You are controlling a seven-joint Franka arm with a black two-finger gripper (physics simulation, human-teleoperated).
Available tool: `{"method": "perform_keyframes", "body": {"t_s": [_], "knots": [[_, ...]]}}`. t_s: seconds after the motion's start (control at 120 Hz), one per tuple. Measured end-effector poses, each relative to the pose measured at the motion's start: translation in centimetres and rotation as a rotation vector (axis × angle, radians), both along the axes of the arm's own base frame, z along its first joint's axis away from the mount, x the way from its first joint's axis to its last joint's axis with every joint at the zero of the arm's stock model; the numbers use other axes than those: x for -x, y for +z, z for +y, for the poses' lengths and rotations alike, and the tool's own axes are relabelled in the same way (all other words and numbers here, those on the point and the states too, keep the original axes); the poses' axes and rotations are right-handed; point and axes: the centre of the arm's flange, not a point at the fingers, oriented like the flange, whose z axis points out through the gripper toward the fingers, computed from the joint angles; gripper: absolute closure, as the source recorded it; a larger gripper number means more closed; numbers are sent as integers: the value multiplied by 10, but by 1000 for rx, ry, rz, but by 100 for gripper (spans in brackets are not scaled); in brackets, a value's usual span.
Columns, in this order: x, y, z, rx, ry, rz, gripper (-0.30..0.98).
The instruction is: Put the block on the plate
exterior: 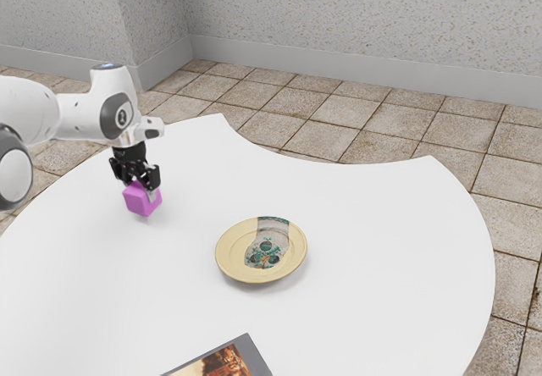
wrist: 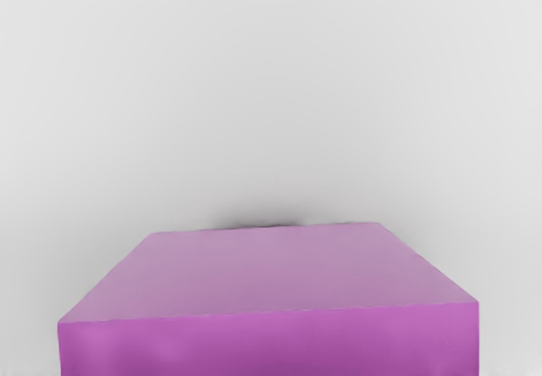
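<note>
Beneath the gripper (exterior: 141,186): magenta block (exterior: 142,201), clear of the plate (exterior: 229,259)

Observed at the exterior view's left, the block is directly under the gripper, its upper part meeting the gripper's lower end. Whether the fingers stand wide or hold the block cannot be told. Contact between the block's underside and the white table (exterior: 381,232) cannot be confirmed. The wrist view records a flat top face and one side face, close under the hand.

The plate rests on the table, well apart from the block, toward the exterior view's right. It has a yellow rim and a patterned centre. A dark-bordered picture (exterior: 253,352) lies at the exterior view's lower edge.
</note>
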Motion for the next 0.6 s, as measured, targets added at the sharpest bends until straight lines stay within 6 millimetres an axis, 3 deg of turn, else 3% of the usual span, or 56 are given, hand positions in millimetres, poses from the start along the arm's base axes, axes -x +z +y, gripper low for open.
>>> {"method": "perform_keyframes", "body": {"t_s": [0.283,0.6], "knots": [[-4,28,-26,-22,-40,-5,30],[-6,57,-80,-27,-92,31,31]]}}
